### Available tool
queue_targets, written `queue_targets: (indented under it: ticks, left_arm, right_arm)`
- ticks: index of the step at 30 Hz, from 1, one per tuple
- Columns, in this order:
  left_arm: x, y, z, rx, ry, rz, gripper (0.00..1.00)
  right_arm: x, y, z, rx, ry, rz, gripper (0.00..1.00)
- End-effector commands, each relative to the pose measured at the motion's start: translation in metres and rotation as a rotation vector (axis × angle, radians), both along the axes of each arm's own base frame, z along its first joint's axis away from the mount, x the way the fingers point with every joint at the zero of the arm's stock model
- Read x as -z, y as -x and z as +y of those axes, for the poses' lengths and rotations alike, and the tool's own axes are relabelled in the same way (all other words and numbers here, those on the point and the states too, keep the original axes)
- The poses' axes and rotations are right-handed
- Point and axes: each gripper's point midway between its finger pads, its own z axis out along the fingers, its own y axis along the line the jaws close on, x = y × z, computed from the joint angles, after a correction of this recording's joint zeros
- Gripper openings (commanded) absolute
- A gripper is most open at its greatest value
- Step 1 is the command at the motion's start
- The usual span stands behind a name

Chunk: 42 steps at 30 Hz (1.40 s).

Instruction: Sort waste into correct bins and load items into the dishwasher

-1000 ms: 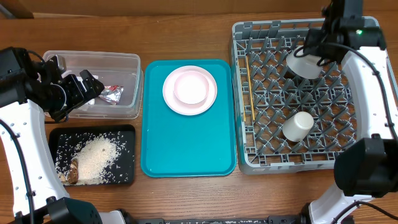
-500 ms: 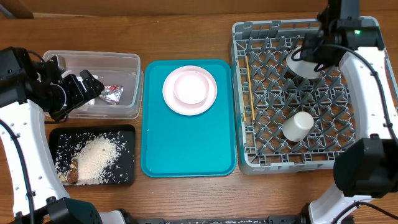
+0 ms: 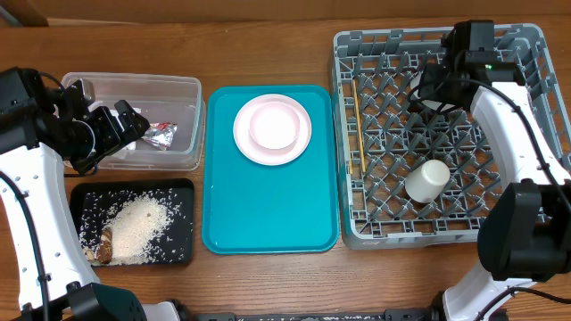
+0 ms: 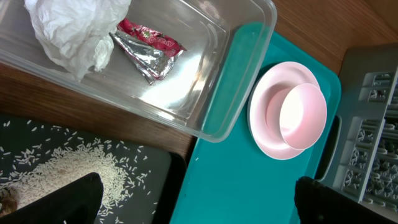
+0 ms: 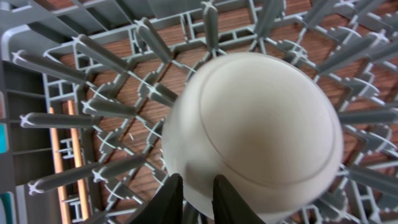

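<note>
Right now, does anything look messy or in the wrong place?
Two small things. Two thin wooden sticks lie along the left edge of the rack, and they are not dishes. The cup lies tipped among the pegs rather than upright. The rice is scattered, but looks all inside the black tray.

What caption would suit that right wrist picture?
Right gripper at the side of an upturned white bowl among pegs of the grey rack.
</note>
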Motion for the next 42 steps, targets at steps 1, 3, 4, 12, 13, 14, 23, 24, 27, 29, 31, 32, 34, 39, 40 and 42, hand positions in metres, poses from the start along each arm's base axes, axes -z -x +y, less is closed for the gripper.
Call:
queue_targets:
  ticks: [1,3,4,12,13,14,23,24,27,29,31,32,34,39,40,42]
  left_arm:
    - [-0.008,-0.002,0.001,-0.011,-0.010,-0.019,1.00]
    - [-0.008,-0.002,0.001,-0.012,-0.010,-0.019,1.00]
    - [-0.008,-0.002,0.001,-0.012,-0.010,-0.019,1.00]
    - [-0.008,-0.002,0.001,-0.012,-0.010,-0.019,1.00]
    - [-0.008,-0.002,0.001,-0.012,-0.010,-0.019,1.00]
    - [-0.008,-0.002,0.001,-0.011,-0.010,-0.019,1.00]
    - [-0.008,-0.002,0.001,-0.012,-0.010,-0.019,1.00]
    - [-0.008,-0.002,0.001,-0.012,-0.010,-0.019,1.00]
    - [-0.008,-0.002,0.001,-0.012,-0.010,-0.019,1.00]
    - [-0.008,-0.002,0.001,-0.012,-0.010,-0.019,1.00]
    - [-0.008,-0.002,0.001,-0.012,-0.010,-0.019,1.00]
    - [-0.008,-0.002,0.001,-0.011,-0.010,-0.019,1.00]
    - [-0.008,-0.002,0.001,-0.012,-0.010,-0.019,1.00]
    - [-0.008,-0.002,0.001,-0.012,-0.010,-0.019,1.00]
    - [-0.008,-0.002,0.001,-0.012,-0.010,-0.019,1.00]
    - [-0.008,-0.002,0.001,-0.012,-0.010,-0.019,1.00]
  right_arm:
    - [0.008,0.001,-0.004,0.015,0.010,0.006,0.20]
    - [0.006,-0.002,-0.004,0.015,0.011,-0.007,0.24]
    - [0.006,-0.003,-0.004,0.015,0.011,-0.013,0.24]
    - [-0.029,-0.009,0.030,-0.090,-0.107,-0.064,0.37]
    - [-0.036,-0.008,0.039,-0.115,-0.134,-0.071,0.39]
    - [-0.045,-0.007,0.050,-0.149,-0.167,-0.080,0.40]
    - [-0.077,0.026,0.157,-0.429,-0.278,-0.081,0.44]
    - [-0.072,0.030,0.165,-0.442,-0.267,-0.067,0.45]
    - [-0.054,0.043,0.188,-0.478,-0.196,-0.031,0.48]
    - [-0.041,0.053,0.205,-0.507,-0.132,-0.016,0.51]
    - [-0.034,0.060,0.218,-0.535,-0.107,-0.013,0.53]
    - [-0.030,0.063,0.226,-0.552,-0.102,-0.014,0.54]
    - [-0.025,0.069,0.240,-0.586,-0.100,-0.023,0.55]
    - [-0.013,0.072,0.261,-0.620,-0.074,-0.069,0.58]
    - [-0.006,0.071,0.264,-0.614,-0.063,-0.089,0.61]
    - [0.000,0.072,0.268,-0.620,-0.065,-0.101,0.64]
